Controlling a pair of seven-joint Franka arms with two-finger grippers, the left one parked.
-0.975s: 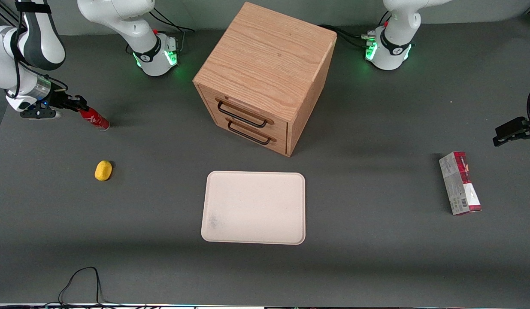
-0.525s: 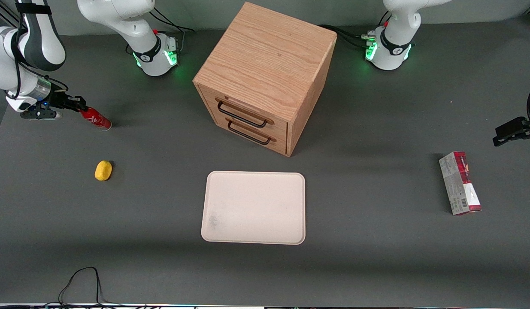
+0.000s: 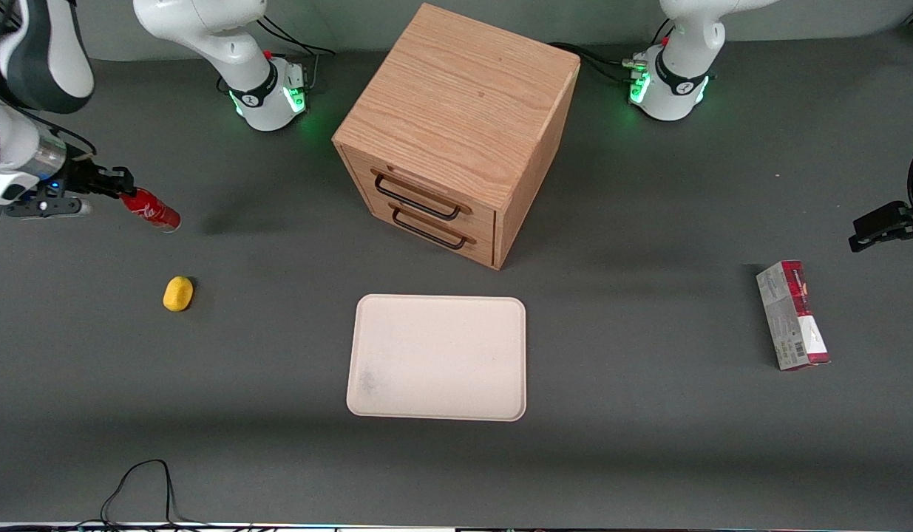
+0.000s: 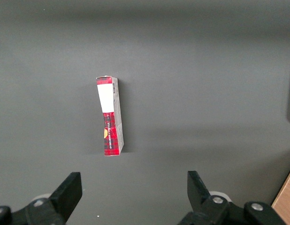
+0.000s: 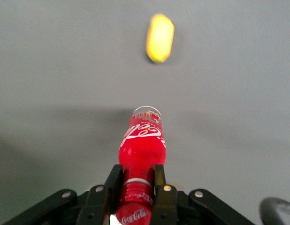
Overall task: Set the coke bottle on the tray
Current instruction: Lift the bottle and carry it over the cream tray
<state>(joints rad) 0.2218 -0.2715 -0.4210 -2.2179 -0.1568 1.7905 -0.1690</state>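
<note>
Gripper (image 3: 123, 193) at working arm's end of counter, pinching neck of coke bottle (image 3: 150, 210), bottle tilted, lifted off surface. Yellow lump (image 3: 178, 293) nearer front camera. Tray (image 3: 438, 357) mid-counter, in front of oak cabinet (image 3: 456, 133), well apart from bottle.

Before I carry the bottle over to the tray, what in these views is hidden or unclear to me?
- Right wrist view: the coke bottle cap end shows between the gripper fingers, but is partly cut off by the picture edge.
- Right wrist view: the yellow lump is blurred, so its kind is unclear; the tray does not show there.
- Front view: whether the bottle base clears the table cannot be told.
- Front view: the tray smudge is too faint to identify.
- Front view: cabinet drawer contents are hidden by closed fronts.
</note>
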